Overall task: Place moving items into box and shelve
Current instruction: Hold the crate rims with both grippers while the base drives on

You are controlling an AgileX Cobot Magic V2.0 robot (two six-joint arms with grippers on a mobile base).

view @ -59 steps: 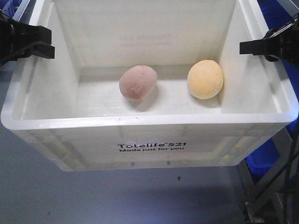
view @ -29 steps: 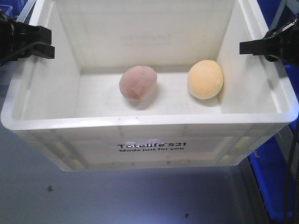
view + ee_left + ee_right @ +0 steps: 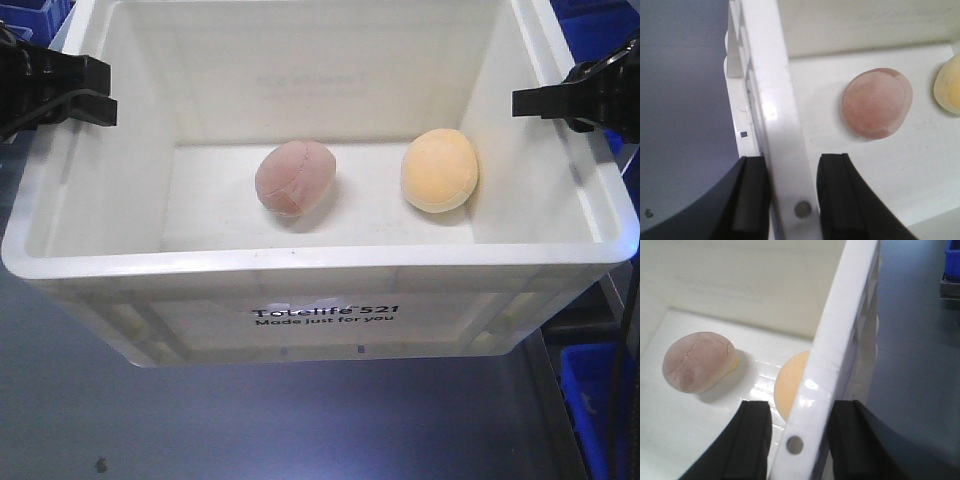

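The box (image 3: 320, 262), a white crate printed "Totelife 521", hangs above a grey floor between my two grippers. Inside it lie the moving items: a pinkish-brown lump (image 3: 295, 178) near the middle and a pale yellow-orange lump (image 3: 439, 170) by the right wall. My left gripper (image 3: 100, 92) is shut on the left rim (image 3: 772, 100), one finger outside and one inside (image 3: 792, 200). On the opposite rim (image 3: 840, 325) my right gripper (image 3: 525, 102) is shut the same way (image 3: 802, 440). The pink lump (image 3: 877, 110) (image 3: 697, 362) and yellow lump (image 3: 949, 85) (image 3: 790, 385) show in both wrist views.
Blue plastic bins stand at the lower right (image 3: 598, 400) and upper right (image 3: 590, 20), with a grey frame edge (image 3: 548, 390) beside them. Grey floor (image 3: 300, 420) lies under the box. Another blue bin (image 3: 952, 260) shows in the right wrist view.
The box, lumps and grippers keep their places in the view. The floor and the blue bins behind have shifted, and floor specks have slid downward.
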